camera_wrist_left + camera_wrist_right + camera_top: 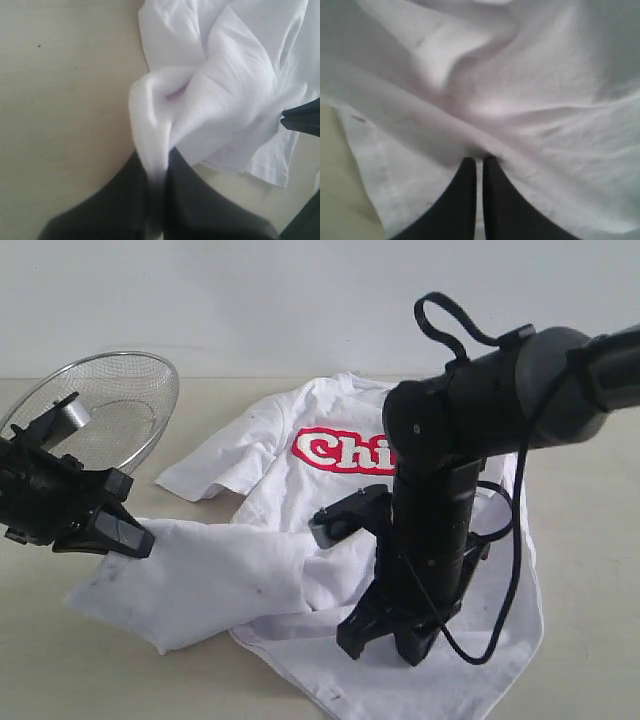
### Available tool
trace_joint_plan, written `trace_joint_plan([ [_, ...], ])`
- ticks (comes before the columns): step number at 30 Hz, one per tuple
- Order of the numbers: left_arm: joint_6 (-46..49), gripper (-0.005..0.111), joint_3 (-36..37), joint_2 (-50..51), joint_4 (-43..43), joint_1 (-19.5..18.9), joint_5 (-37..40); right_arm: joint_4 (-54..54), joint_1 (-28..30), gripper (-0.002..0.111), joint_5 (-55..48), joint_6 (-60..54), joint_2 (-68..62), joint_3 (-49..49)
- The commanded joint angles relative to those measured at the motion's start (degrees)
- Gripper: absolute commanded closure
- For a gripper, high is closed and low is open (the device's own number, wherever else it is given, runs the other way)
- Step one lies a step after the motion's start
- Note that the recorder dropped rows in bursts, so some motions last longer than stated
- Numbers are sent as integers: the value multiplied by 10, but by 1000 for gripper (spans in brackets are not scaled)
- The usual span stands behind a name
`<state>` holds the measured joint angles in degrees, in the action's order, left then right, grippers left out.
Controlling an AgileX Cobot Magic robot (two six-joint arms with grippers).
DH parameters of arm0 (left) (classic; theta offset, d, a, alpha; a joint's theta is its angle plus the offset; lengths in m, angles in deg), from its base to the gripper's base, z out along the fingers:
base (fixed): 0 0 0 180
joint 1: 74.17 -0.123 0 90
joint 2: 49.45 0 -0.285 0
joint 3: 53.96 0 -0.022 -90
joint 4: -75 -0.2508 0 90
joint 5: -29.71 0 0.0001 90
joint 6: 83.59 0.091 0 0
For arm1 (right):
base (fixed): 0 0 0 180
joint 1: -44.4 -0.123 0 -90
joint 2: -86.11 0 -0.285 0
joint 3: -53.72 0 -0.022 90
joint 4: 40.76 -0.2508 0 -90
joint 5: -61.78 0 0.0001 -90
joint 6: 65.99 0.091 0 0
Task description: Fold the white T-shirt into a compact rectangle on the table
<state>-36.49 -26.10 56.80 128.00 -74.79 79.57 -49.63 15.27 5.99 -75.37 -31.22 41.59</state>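
The white T-shirt (pixel 290 570) lies crumpled on the table (pixel 80 670), its red lettering (pixel 340 452) partly hidden behind my right arm. My left gripper (pixel 135 538) is shut on a bunched fold of the shirt's left side and holds it slightly off the table. The left wrist view shows that white cloth (pixel 200 100) running between the dark fingers of that gripper (pixel 158 167). My right gripper (pixel 395 638) points down onto the shirt's lower part. In its own view the right gripper (pixel 479 160) is shut, pinching a ridge of cloth (pixel 485 112).
A round wire-mesh basket (pixel 120 400) leans at the back left, just behind the left arm. The right arm's black cable (pixel 510 580) loops over the shirt. Bare table (pixel 60 100) shows to the left and at the right (pixel 590 540).
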Motion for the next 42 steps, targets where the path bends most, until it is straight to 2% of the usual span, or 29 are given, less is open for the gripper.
trace_joint_plan([
  [1, 8, 98, 0, 1, -5, -1, 5, 4, -1, 109, 37, 5, 8, -32],
  [7, 1, 54, 0, 1, -27, -1, -8, 3, -1, 109, 46, 5, 8, -32],
  [9, -23, 49, 0, 1, -59, -1, -26, 3, -1, 109, 48, 5, 8, -32],
  [12, -46, 49, 0, 1, -107, -3, -58, 3, -1, 109, 44, 5, 8, -32],
  [15, -55, 49, -11, 1, -121, -11, -74, 3, -1, 109, 35, 5, 8, -35],
  [22, -76, 49, -80, 1, -92, -15, 60, 5, -1, 109, 44, 5, 8, -76],
  [29, -57, 49, -131, 1, -47, -15, 126, 7, -1, 109, 62, 5, 8, -122],
  [31, -40, 49, -144, 1, -4, -13, 142, 9, 0, 109, 61, 5, 8, -145],
  [33, -18, 49, -149, 1, 30, -4, 137, 13, 0, 109, 50, 6, 8, -165],
  [38, -8, 54, -149, 6, 27, 40, 106, 82, 0, 109, 29, 76, 8, -178],
  [42, -6, 55, -149, 37, 25, 91, 70, 218, 1, 109, -28, 173, 8, -178],
])
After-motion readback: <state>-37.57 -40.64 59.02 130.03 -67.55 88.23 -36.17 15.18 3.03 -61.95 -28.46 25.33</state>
